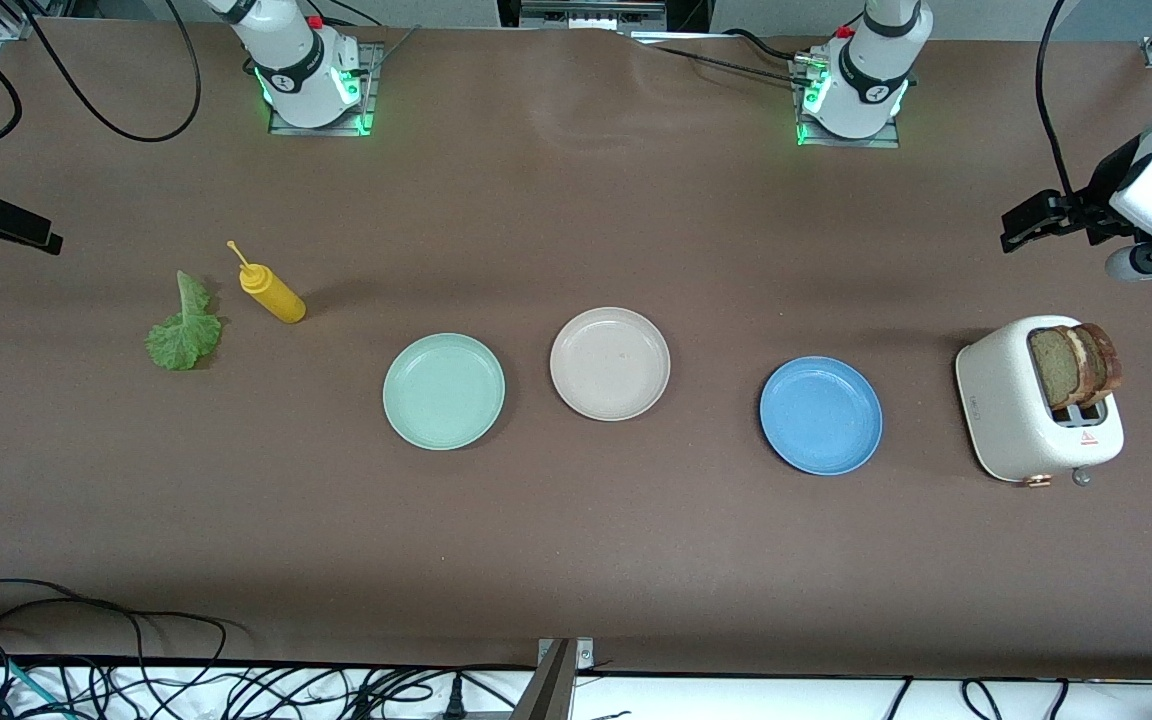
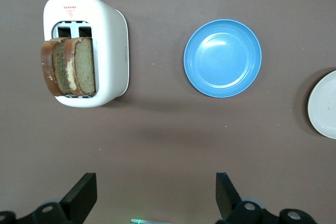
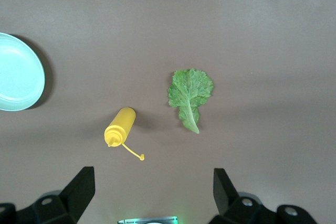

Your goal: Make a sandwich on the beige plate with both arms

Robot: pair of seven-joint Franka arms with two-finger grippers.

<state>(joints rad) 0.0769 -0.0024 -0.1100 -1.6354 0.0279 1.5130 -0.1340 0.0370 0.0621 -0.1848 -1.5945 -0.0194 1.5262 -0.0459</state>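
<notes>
Nothing is yet being laid on the beige plate (image 1: 609,363), which is sitting bare at the middle of the table, between the green plate (image 1: 444,391) toward the right arm's end and the blue plate (image 1: 821,415) toward the left arm's end. The task is judged to be at its opening step, with both arms held raised and no part being gripped.

The bread (image 1: 1076,364) is being held upright in the slots of the toaster (image 1: 1021,420), at about three o'clock from the beige plate in the front view. The lettuce (image 1: 182,330) is lying flat at about nine o'clock, with the yellow bottle (image 1: 272,291) just beside it and apart from it.

The left gripper (image 2: 157,195) is being held over bare table near the toaster, its jaws spread wide and empty. The right gripper (image 3: 153,192) is being held over bare table near the bottle and the lettuce, its jaws likewise spread wide and empty.

A first slice is probably to be taken next: the left gripper is being called on to come down over the toaster, the jaws being closed across one slice's crust so that it can be drawn straight up. The lettuce, being thin and flat, is likely to be pinched at its edge by the right gripper.
</notes>
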